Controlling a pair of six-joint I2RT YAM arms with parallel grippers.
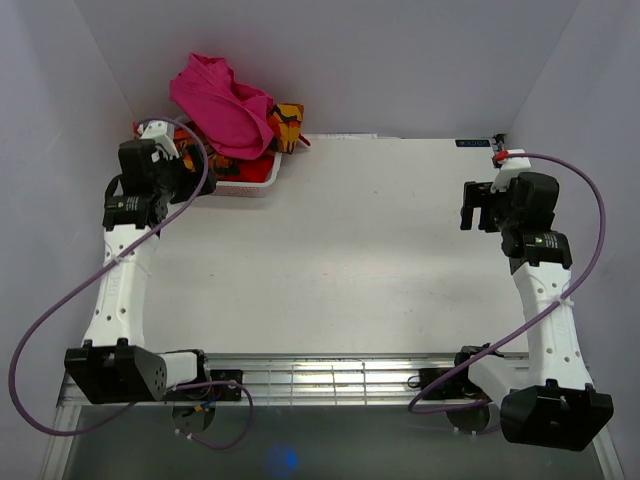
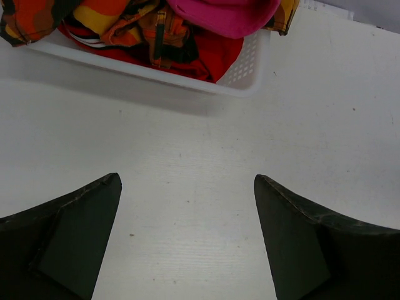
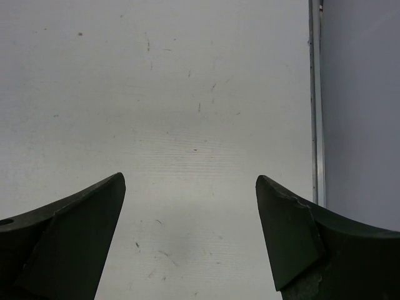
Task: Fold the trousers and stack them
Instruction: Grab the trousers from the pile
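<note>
Starting at the far left, we find the left tool (image 2: 187,187) poised over the white tabletop (image 1: 350,260), its two dark fingers (image 2: 75,237) spread wide with only bare surface between them. Just beyond its tips sits a white slotted basket (image 2: 245,70), set in the back left corner of the tabletop; the tool is near the basket but apart from it. Both pairs of trousers are in that basket. The pink trousers (image 1: 222,98) are heaped on top in a loose mound that rises well above the rim. The orange patterned trousers (image 1: 289,122) lie crumpled beneath and beside them, with one part spilling over the basket's right edge. We also see a red cloth (image 2: 215,55) lower down inside the basket, against its near wall. Moving across to the right side, the right tool (image 3: 190,184) is held over the tabletop close to its right edge, beside the grey wall (image 3: 362,94), its fingers likewise wide apart and gripping nothing.
</note>
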